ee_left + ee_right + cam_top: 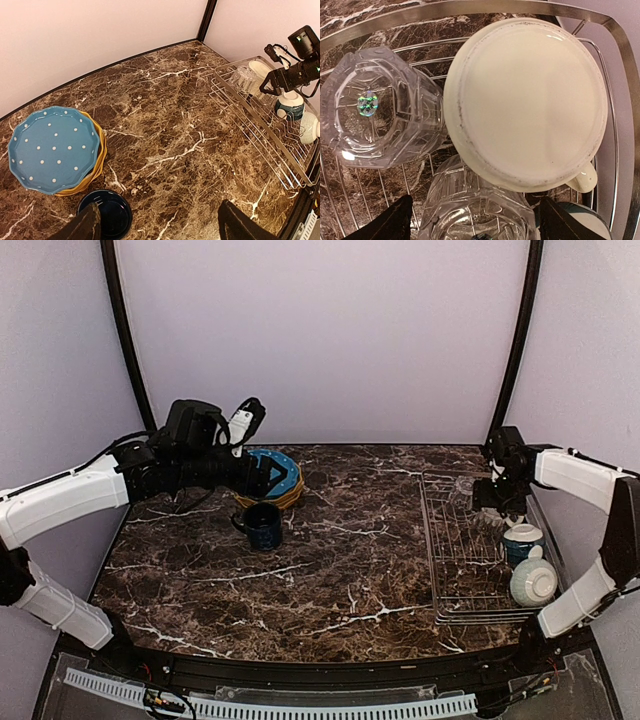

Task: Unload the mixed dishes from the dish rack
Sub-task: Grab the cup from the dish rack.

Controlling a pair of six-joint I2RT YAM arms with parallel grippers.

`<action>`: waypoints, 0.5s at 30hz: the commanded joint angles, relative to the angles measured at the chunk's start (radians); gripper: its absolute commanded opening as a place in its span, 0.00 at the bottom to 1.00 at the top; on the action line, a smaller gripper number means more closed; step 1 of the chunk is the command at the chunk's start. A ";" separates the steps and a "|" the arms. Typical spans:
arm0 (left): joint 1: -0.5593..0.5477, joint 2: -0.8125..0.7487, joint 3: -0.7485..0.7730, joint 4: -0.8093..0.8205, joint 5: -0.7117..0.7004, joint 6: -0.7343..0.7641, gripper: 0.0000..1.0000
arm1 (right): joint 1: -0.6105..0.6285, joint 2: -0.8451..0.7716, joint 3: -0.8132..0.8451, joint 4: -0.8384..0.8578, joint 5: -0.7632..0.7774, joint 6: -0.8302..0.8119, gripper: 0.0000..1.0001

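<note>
Nearest my bases, two glazed mugs, one dark teal and white, one pale green, sit in the near end of the silver wire-grid dish rack [455,570], not yet unloaded.

Out on the brown, white-veined marble tabletop [330,580] stands the glossy dark blue cup [262,525]. Just beyond it a blue white-dotted plate [52,147] with a scalloped rim lies stacked on a yellow plate [100,152]. My left claw [160,229] hangs over them, fingers spread, holding nothing (that half looks done to me).

At the rack's far end my right claw [475,227] hovers, spread wide and empty, above an upturned smooth cream ceramic mug [525,100] and two faceted clear glass tumblers [375,107], the mug touching both. I judge five pieces remain.
</note>
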 commanded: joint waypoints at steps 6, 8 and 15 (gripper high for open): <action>0.000 -0.014 -0.010 0.026 0.013 -0.001 0.80 | -0.014 0.041 -0.017 0.069 -0.008 -0.010 0.68; 0.000 -0.012 -0.010 0.025 0.013 0.000 0.80 | -0.015 0.042 -0.012 0.062 -0.015 -0.007 0.63; 0.000 -0.007 -0.008 0.024 0.013 -0.001 0.80 | -0.010 -0.056 0.029 -0.002 -0.120 0.000 0.46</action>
